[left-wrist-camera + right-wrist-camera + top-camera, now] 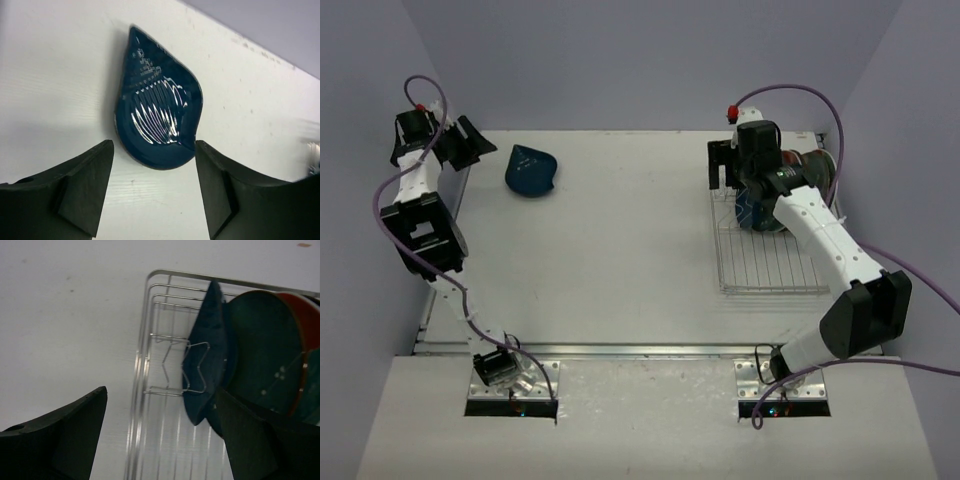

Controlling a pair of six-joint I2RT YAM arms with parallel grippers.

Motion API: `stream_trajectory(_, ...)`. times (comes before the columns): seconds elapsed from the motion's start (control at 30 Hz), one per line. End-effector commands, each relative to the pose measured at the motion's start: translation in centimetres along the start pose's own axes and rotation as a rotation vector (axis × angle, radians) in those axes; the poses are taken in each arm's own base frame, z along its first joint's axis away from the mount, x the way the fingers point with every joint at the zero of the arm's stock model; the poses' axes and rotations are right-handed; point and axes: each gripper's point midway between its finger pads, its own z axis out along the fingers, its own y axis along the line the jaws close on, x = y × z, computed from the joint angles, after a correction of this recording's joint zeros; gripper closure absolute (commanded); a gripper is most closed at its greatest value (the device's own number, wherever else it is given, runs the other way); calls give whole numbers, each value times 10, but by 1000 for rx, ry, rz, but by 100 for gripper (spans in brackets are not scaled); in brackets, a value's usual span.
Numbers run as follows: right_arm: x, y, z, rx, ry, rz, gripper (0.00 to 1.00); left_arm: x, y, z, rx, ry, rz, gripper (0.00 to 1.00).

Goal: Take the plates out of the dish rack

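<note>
- One dark blue unloaded plate already lies flat on the table, at about 10 o'clock from the table's centre. It is well apart from the dish rack.
- The left gripper hangs just beside this plate, on its 9 o'clock side in the top view. Its jaws stand apart and there is nothing between them, so I judge this plate as delivered.
- The dish rack sits at about 3 o'clock on the table. Its near half shows only bare wire, and the plates are gathered at its far end.
- In the rack I see at least three plates standing on edge:
  - a dark blue drop-shaped plate, which leans on a wire tine
  - a teal plate close behind it
  - a red-rimmed plate behind that one
- I cannot tell whether more plates are hidden behind these.
- The right gripper is over the rack's far end with its jaws spread wide. It holds nothing, and one finger is close to the drop-shaped plate.
- So most of the work is left, I think: one plate is out and at least three are waiting.
</note>
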Motion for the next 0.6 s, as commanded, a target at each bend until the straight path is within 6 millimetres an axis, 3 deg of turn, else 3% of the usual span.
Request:
stream_trajectory(0.0, -24, -76, -4, 419, -91, -157, 21, -70, -68, -108, -224, -386, 357, 32)
stream_trajectory(0.07, -21, -87, 1, 489, -68, -235, 26, -53, -97, -126, -247, -427, 464, 31)
stream_trajectory(0.2, -9, -93, 21, 561, -11, -279, 30, -13, -129, -159, -246, -476, 556, 30)
stream_trajectory(0.37, 3, -93, 49, 600, 50, -312, 33, 23, -136, -170, -217, -452, 568, 29)
stream_trajectory(0.57, 21, -94, 70, 624, 109, -338, 35, 47, -125, -162, -215, -398, 556, 29)
